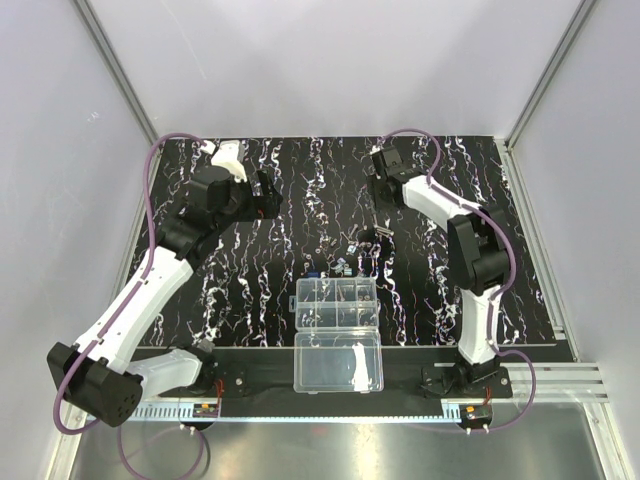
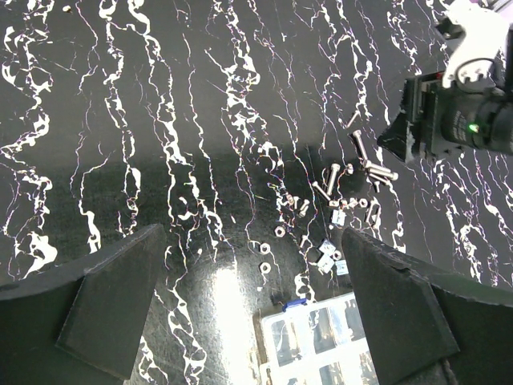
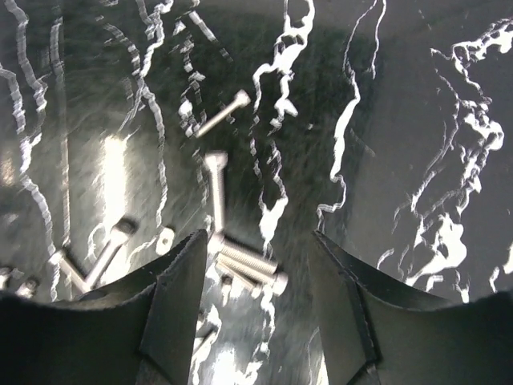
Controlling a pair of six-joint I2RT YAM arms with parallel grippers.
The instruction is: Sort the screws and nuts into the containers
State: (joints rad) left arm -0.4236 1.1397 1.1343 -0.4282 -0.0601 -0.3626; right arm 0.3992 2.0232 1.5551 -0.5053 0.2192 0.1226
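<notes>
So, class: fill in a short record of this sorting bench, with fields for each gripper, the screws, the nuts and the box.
Left gripper: open, empty, above the mat
Right gripper: open, low over a bunch of screws
Screws: loose on the mat, beyond the organizer box
Nuts: scattered on the mat near the screws
Organizer box: lid half lies open on its near side
</notes>
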